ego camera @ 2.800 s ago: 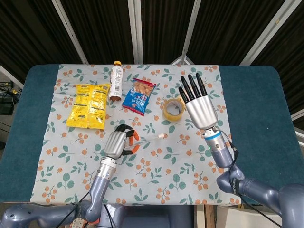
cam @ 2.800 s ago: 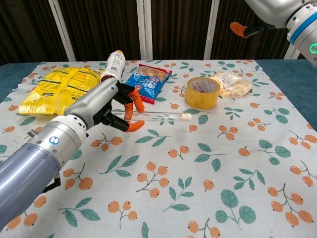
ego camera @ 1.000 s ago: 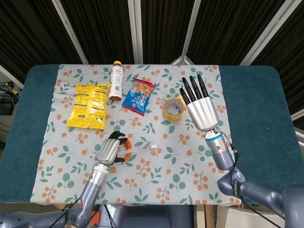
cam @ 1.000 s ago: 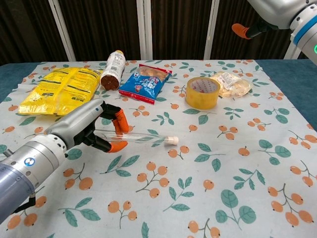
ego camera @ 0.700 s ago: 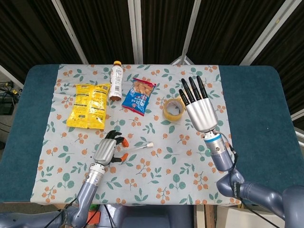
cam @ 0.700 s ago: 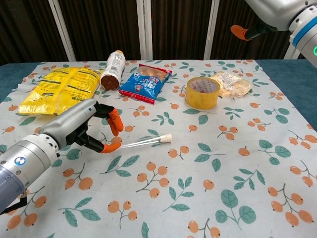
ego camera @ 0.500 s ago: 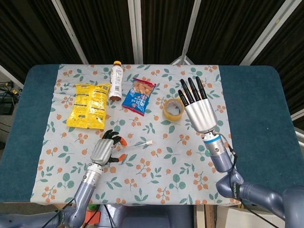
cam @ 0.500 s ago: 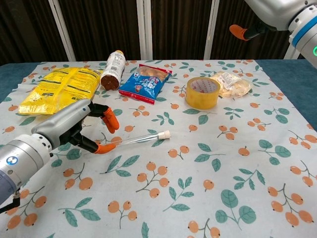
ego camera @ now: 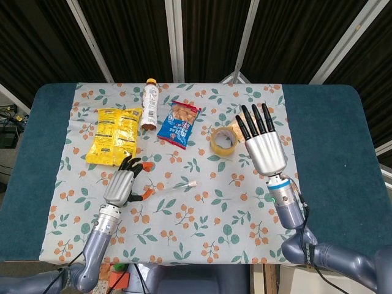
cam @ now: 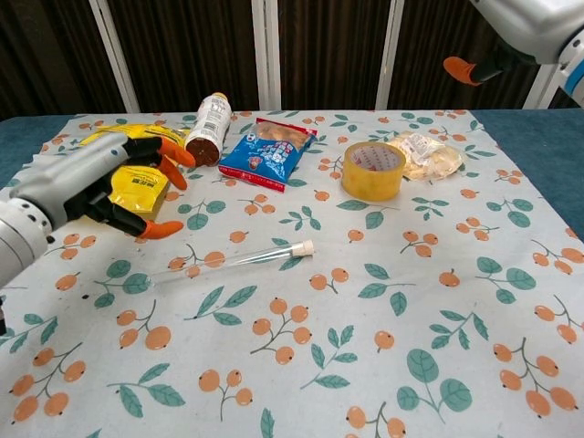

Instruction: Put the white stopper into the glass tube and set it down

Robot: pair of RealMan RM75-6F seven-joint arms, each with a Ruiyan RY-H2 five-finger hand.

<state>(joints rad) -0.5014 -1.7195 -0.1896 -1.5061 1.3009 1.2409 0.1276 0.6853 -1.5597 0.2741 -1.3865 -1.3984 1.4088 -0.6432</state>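
Observation:
The glass tube (cam: 233, 260) lies flat on the floral cloth, with the white stopper (cam: 307, 246) seated in its right end. The head view shows the same tube (ego camera: 171, 187) and stopper (ego camera: 192, 183) near the cloth's middle. My left hand (cam: 96, 187) hovers up and to the left of the tube, fingers spread, holding nothing; in the head view the left hand (ego camera: 122, 184) is left of the tube and apart from it. My right hand (ego camera: 263, 147) is raised high at the right with fingers spread, empty; only an orange fingertip (cam: 461, 69) shows in the chest view.
A roll of tape (cam: 372, 170), a blue snack packet (cam: 269, 153), a yellow bag (ego camera: 115, 136), an orange-capped bottle (cam: 206, 126) and a clear wrapped snack (cam: 423, 153) lie along the far half of the cloth (cam: 401, 301).
My left hand has let go of the stoppered tube and drawn back up and to the left. The tube now rests on the cloth. The right hand shifted slightly right.

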